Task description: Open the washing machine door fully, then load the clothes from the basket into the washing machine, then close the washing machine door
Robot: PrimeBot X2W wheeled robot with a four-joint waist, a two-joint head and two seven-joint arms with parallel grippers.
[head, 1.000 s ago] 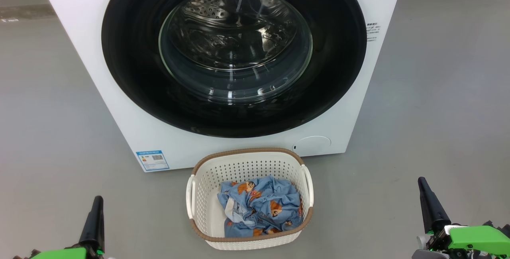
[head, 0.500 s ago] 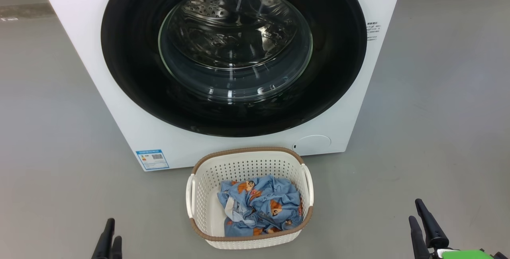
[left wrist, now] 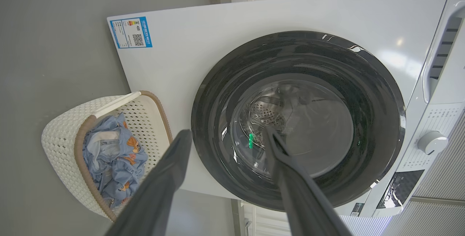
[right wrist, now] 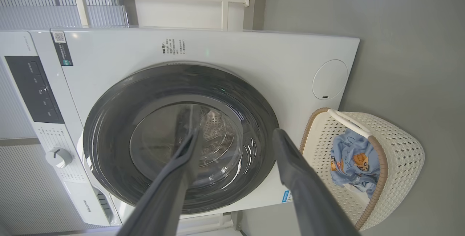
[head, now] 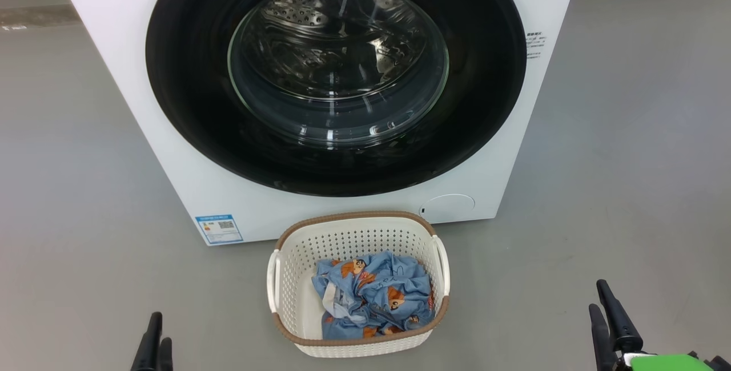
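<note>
The white washing machine (head: 114,45) stands ahead on the floor. Its round glossy black door (head: 188,103) lies flush against the front, and the steel drum shows through the glass bowl. The cream basket (head: 354,240) sits on the floor just before the machine, holding crumpled light blue clothes (head: 374,297) with orange figures. My left gripper (head: 160,331) is low at the left of the basket, open and empty. My right gripper (head: 598,298) is low at the right, open and empty. In the wrist views the left gripper (left wrist: 226,132) and right gripper (right wrist: 236,132) both point at the door, well short of it.
Grey floor (head: 628,160) spreads on both sides of the machine and basket. A blue label (head: 219,229) and a round cover (head: 449,206) mark the machine's lower front. A white knob (left wrist: 432,142) sits on the control panel up top.
Both grippers have gone from shut to open and have dropped lower in the head view. The machine, door, basket and clothes have stayed put.
</note>
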